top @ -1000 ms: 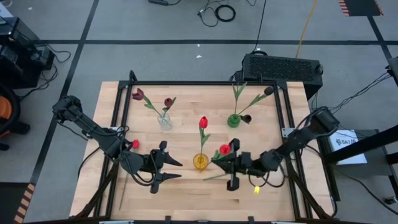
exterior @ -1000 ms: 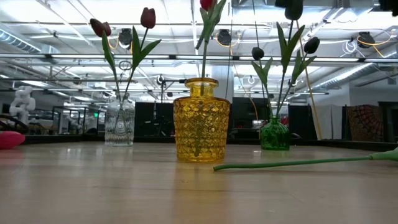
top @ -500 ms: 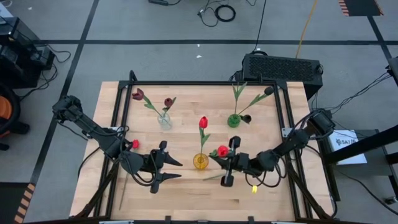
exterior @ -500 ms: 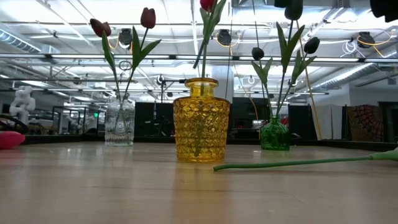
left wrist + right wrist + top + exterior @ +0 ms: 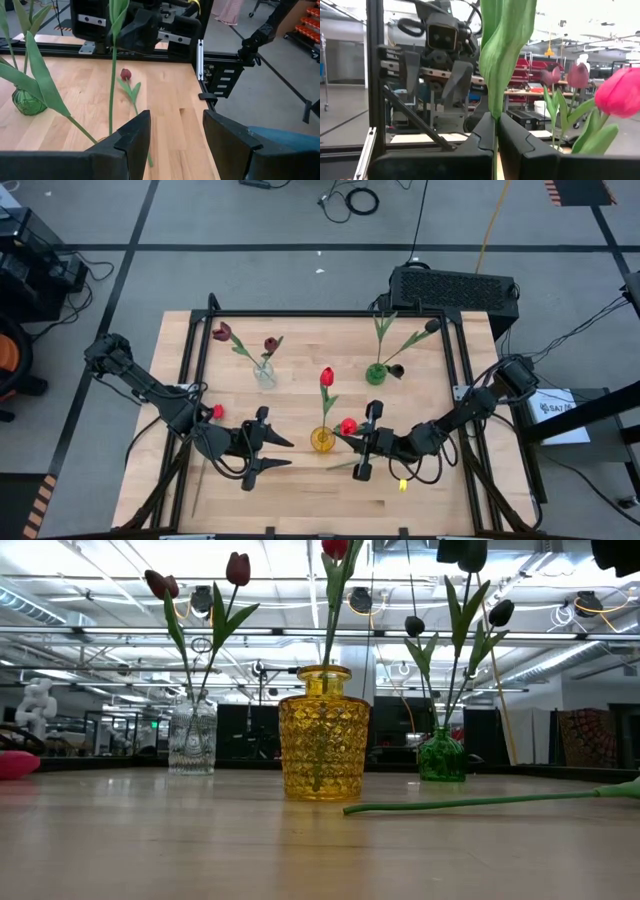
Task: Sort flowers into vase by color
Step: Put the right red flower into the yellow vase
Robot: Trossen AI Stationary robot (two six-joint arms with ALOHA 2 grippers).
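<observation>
Looking from above, the right tool (image 5: pixel 352 446) hides most of the stem it is clamped on; its red tulip (image 5: pixel 348 426) shows just beside the yellow vase (image 5: pixel 322 440). Only the right wrist view shows those fingers (image 5: pixel 485 131) pinching the green leaf. The left tool (image 5: pixel 268 451) waits over the surface (image 5: pixel 300 500), jaws apart and empty. At surface height, flower heads are cut off, and another stem (image 5: pixel 470 803) lies flat

The right pincer (image 5: pixel 350 452) (carrying a red tulip (image 5: pixel 348 426)) edged nearer the yellow vase (image 5: pixel 322 440).
</observation>
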